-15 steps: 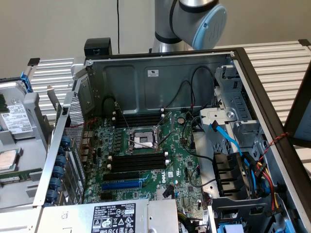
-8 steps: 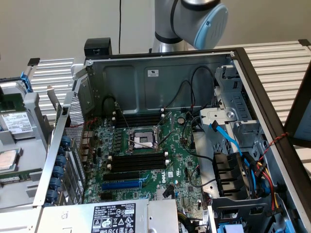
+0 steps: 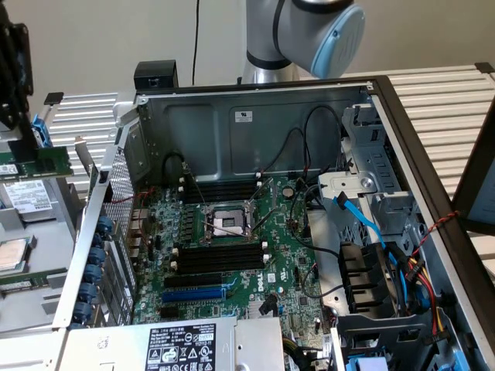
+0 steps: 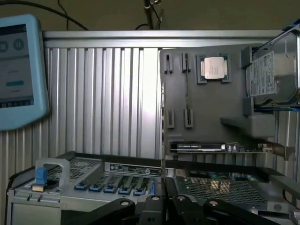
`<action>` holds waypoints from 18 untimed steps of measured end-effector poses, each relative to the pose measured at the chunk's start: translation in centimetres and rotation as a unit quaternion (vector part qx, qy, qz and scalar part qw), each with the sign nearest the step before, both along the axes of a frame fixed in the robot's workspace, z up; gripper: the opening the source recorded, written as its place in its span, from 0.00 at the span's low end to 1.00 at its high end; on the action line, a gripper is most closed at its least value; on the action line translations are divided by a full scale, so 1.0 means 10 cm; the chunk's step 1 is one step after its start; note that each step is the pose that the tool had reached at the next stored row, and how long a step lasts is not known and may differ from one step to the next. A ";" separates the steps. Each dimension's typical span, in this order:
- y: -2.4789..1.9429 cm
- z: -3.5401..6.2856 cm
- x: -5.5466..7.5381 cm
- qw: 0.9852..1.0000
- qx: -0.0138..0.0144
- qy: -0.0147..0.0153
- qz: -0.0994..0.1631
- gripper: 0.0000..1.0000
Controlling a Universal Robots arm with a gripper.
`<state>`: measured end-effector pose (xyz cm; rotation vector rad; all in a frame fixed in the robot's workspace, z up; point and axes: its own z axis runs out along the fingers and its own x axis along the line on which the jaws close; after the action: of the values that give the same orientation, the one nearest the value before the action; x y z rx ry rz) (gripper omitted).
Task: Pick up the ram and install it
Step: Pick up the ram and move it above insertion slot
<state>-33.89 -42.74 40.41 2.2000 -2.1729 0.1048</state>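
Nearest in the wrist view, the end effector (image 4: 162,206) is seen with its dark fingers (image 4: 180,211) drawn close together. Just beyond them the rear of the computer case (image 4: 79,164) is shown with its row of blue clips (image 4: 110,188). Farther on, a silver-topped processor (image 4: 214,68), a hard drive (image 4: 272,70) and a dark card (image 4: 197,147) are laid on a grey tray (image 4: 211,112). A screen (image 4: 18,70) in a light blue frame is seen off to one side.

The grip itself is made plain in the exterior view. At the exterior view's left edge the ram (image 3: 42,164) is pinched by the end effector (image 3: 32,148). It is held level above the tray, outside the case and well apart from the black memory slots (image 3: 216,259).

The open inside of the case is also laid out there. The power supply label (image 3: 182,344) is nearest, then the motherboard (image 3: 286,270). The processor socket (image 3: 224,224) is set between two banks of slots. The steel back wall (image 3: 209,131) is farther still, and the arm (image 3: 309,35) with its grey and blue joint is seen behind it.

Everything is carried by a bench (image 3: 448,100) of ribbed aluminium slats. A plain pale wall (image 3: 93,39) is seen behind it.
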 end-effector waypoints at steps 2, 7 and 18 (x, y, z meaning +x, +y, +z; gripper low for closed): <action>-0.001 0.000 0.09 1.000 0.000 0.000 0.000 0.13; -0.004 0.000 0.32 1.000 0.001 0.000 0.000 0.13; -0.009 0.000 0.82 1.000 0.003 0.000 0.000 0.13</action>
<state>-25.65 -42.83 40.41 2.2031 -2.1763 0.0985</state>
